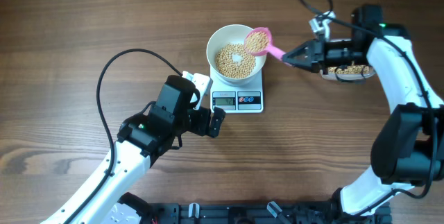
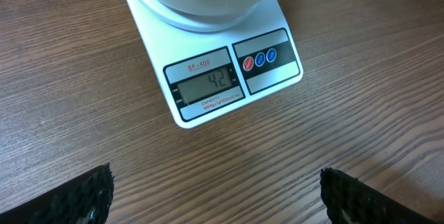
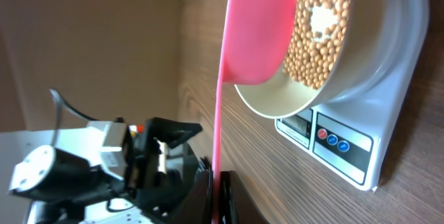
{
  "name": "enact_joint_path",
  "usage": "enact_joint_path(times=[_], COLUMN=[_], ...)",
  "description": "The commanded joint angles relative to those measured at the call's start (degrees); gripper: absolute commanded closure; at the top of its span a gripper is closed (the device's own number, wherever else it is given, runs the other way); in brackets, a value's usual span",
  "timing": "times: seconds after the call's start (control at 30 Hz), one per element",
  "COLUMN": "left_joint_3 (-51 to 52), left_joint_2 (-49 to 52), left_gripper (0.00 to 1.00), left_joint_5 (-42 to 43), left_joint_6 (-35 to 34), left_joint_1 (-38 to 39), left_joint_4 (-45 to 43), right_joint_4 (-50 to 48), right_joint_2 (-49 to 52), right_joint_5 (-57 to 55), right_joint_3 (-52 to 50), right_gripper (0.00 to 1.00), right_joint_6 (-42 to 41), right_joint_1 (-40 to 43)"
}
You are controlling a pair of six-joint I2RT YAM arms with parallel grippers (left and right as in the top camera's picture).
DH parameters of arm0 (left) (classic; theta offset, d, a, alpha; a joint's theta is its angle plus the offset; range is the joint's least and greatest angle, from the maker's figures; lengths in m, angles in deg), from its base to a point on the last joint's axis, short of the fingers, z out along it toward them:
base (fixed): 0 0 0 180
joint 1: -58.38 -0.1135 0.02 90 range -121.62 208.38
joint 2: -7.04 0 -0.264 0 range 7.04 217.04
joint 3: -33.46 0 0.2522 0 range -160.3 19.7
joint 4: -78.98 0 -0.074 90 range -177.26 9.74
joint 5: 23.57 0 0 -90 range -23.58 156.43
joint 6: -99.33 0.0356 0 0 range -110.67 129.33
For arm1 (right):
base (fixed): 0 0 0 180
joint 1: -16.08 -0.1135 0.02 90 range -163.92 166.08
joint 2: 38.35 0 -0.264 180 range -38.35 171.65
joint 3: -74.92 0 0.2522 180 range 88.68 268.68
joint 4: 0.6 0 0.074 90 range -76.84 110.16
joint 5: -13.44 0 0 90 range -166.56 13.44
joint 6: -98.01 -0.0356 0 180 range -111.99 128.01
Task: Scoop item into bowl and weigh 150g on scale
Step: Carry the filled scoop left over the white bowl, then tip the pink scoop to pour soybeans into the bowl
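A white bowl [image 1: 216, 42] holding tan beans [image 1: 232, 62] stands on the small white scale [image 1: 237, 100]. My right gripper [image 1: 287, 57] is shut on the handle of a pink scoop [image 1: 257, 41], which is heaped with beans and hovers over the bowl's right rim. In the right wrist view the scoop [image 3: 255, 30] shows its underside above the bowl [image 3: 326, 89] and beans [image 3: 322, 23]; the gripper [image 3: 216, 197] pinches the thin handle. My left gripper [image 1: 215, 121] is open above the table just left of the scale's front. The left wrist view shows the scale [image 2: 208, 82], bowl [image 2: 201, 5] and wide-apart fingertips [image 2: 90, 195].
A clear tub [image 1: 350, 72] with more beans sits at the right, mostly under my right arm. A black cable [image 1: 111, 68] loops over the table left of the bowl. The left arm [image 3: 104, 161] shows in the right wrist view beyond the scale [image 3: 361, 148].
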Motion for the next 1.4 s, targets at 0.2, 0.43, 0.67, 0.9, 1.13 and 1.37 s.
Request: enact_joint_path(times=[0.2,0.43,0.67,0.9,1.13,1.37], left_joint_3=[-1.2,-1.2,-1.2,-1.2,-1.2,-1.2], left_joint_2=[0.3,0.3,0.3,0.3,0.3,0.3], left_gripper=[0.00,0.00,0.00,0.00,0.00,0.00], left_joint_5=[-0.3,-0.3,-0.3,-0.3,-0.3,-0.3], left_joint_6=[0.7,0.7,0.7,0.7,0.7,0.7], left_joint_1=[0.3,0.3,0.3,0.3,0.3,0.3], left_joint_4=[0.0,0.0,0.0,0.0,0.0,0.0], right_joint_4=[-1.2,-3.8,-7.2,-7.2,-7.6,-8.0], right_joint_2=[-2.2,-5.4,-6.6,-6.6,-6.6,-7.4], right_joint_5=[-19.7,-31.8,-40.2,-49.0,-56.6,-63.4], right_joint_3=[6.5,6.5,6.5,6.5,6.5,6.5], right_gripper=[0.96,0.96,0.96,0.96,0.96,0.96], right_joint_6=[-3.3,-3.1,-3.1,-0.9,2.0,3.9], right_joint_1=[-8.0,-13.4,-18.3,-22.0,-25.7,-28.3])
